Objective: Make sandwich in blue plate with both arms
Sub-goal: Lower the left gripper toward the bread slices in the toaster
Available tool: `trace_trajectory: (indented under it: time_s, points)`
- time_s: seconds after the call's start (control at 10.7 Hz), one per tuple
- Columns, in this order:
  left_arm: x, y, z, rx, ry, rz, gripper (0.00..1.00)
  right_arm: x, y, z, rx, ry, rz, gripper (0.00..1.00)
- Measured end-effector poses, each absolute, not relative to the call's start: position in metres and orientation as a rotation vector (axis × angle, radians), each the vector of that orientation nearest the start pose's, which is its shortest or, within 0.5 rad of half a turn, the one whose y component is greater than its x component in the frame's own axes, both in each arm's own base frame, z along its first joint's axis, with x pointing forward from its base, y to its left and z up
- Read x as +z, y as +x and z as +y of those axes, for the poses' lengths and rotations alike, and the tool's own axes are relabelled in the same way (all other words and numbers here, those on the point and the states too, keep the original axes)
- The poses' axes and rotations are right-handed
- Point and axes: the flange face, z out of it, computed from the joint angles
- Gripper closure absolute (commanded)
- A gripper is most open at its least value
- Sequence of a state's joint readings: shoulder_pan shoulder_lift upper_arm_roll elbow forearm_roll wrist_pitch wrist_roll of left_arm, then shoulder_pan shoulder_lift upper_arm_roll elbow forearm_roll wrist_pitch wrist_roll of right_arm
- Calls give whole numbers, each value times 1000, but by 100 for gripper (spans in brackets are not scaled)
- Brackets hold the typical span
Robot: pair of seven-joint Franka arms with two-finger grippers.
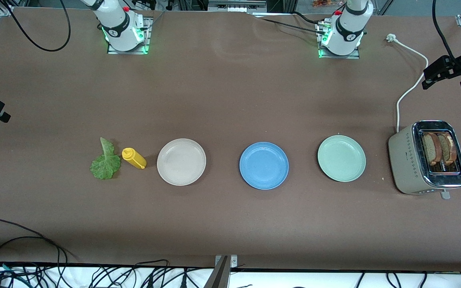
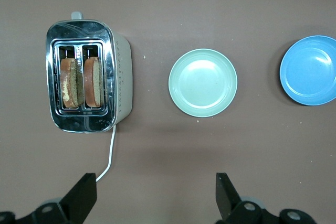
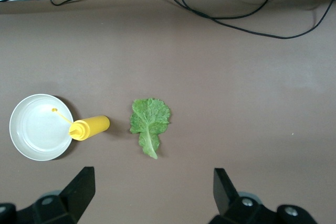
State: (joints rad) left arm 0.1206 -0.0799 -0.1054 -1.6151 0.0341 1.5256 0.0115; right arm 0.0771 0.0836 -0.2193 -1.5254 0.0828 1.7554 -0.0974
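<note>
A matte brown tabletop (image 1: 230, 100) carries a row of things across the middle of the front view. At the centre sits the blue plate (image 1: 264, 165), round, smooth and shallow-rimmed, with nothing on it. Toward the left arm's end lies a pale green plate (image 1: 341, 158) of the same shape, then a beige toaster (image 1: 404, 160) with a shiny chrome top at the right edge of the frame; two brown bread slices (image 1: 437, 149) with darker crust stand upright in its slots. A white cord (image 1: 410, 90) runs from the toaster up toward the upper right of the frame. Toward the right arm's end lies a beige-white plate (image 1: 181, 162), just beside it a yellow squeeze bottle (image 1: 134, 158) on its side, and next to that a ruffled green lettuce leaf (image 1: 105, 162) lying flat.

The plates are well apart from one another, with bare brown surface between them and a wide open band between the row and the arm bases (image 1: 122, 28) at the top of the frame. Black cables (image 1: 22, 240) trail along the lower left edge.

The left gripper (image 2: 156, 198) hangs high over the tabletop near the toaster and the green plate, its black fingers (image 2: 224, 192) wide apart. The right gripper (image 3: 152, 195) hangs over the lettuce and the bottle, its fingers (image 3: 223, 190) likewise spread, holding nothing.
</note>
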Motion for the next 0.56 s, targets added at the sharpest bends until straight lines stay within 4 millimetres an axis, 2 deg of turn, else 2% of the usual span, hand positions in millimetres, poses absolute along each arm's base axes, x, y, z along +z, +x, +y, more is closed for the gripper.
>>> trace_trajectory:
  time_s: [0.56]
  points:
    - [639,527,10,28,-3100,-8,0,617,593,-72,-240,-3085,80,0]
